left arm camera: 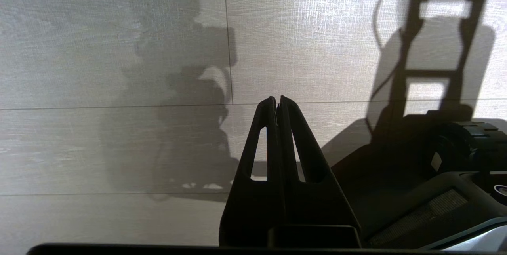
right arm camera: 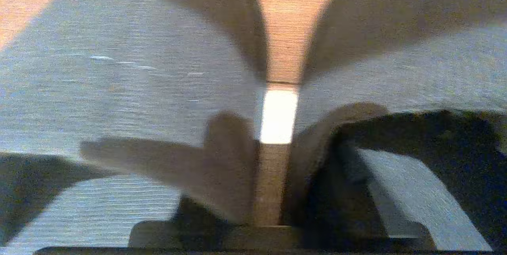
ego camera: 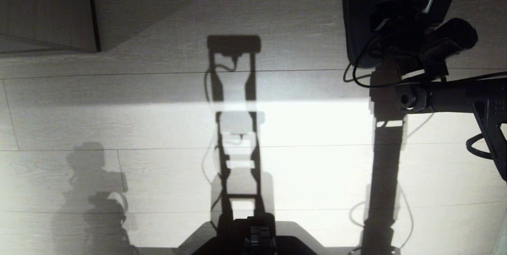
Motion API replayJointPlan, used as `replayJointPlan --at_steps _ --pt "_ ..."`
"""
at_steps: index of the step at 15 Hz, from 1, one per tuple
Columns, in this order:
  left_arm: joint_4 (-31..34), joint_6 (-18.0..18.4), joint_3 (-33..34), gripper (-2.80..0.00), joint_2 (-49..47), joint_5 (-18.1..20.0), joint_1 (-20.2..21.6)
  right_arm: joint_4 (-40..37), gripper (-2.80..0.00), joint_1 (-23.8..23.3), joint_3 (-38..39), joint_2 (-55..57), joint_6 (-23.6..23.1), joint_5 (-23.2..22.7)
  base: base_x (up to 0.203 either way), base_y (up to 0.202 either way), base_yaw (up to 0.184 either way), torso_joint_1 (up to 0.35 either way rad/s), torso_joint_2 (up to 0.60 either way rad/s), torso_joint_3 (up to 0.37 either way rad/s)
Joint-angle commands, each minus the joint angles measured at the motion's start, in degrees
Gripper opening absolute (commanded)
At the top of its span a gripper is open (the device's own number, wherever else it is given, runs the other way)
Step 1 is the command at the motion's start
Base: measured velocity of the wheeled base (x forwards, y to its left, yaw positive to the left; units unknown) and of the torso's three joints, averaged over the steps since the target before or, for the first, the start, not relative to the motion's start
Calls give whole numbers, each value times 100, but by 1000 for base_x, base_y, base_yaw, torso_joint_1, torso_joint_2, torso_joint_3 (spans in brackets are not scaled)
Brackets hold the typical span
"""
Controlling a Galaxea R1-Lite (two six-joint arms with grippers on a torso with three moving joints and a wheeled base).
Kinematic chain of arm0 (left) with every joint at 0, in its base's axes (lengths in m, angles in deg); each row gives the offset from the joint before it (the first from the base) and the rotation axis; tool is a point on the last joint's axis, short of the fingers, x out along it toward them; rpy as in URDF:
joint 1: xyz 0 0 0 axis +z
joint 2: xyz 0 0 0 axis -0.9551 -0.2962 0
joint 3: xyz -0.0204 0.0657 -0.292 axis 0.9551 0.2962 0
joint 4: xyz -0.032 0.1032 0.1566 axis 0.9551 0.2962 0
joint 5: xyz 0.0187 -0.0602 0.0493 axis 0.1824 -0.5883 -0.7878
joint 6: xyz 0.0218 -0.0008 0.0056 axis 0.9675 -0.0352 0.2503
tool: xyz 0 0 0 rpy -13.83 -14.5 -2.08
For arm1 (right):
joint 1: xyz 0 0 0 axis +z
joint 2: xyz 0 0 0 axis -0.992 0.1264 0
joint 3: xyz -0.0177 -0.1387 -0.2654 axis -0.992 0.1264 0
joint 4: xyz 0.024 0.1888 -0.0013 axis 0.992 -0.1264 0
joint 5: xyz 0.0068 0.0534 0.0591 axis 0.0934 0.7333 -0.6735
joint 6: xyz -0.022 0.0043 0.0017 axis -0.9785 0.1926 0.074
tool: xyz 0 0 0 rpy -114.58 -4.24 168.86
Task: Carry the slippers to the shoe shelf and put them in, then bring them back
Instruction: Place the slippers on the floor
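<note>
The right arm (ego camera: 447, 96) reaches in from the right edge of the head view, its wrist hung with looping black cables (ego camera: 358, 75), and its right gripper (ego camera: 380, 21) is lost against a dark slipper (ego camera: 358, 17) lying on the pale wood-grain floor (ego camera: 158, 120) at the top right. In the right wrist view two grey fabric slippers (right arm camera: 119, 73) fill the frame side by side with a narrow gap between them; the fingers are blurred, and they are spread, though how far cannot be told. A wood-grain board edge (ego camera: 47, 9) stands at the top left, well apart. The left gripper (left arm camera: 278, 102) hangs over bare floor, fingertips pressed together, holding nothing, beside the robot's base (left arm camera: 435, 176).
</note>
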Motion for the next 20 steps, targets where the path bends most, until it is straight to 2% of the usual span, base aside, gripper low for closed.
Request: replayJointPlan --at_steps 1,6,15,20 --pt "-2 -2 0 -280 -1 -1 1 57 0 -10 4 -78 -1 1 0 0 0 0 0 0" --pt "-2 -2 0 -280 -6 -1 1 22 0 -99 82 -299 140 35 0 0 0 0 0 0" --pt "-2 -2 0 -280 -1 -1 1 31 0 -262 964 -1238 679 46 0 0 0 0 0 0" --pt "-6 -2 0 -280 -6 -1 1 58 0 -228 1472 -1450 694 30 0 0 0 0 0 0"
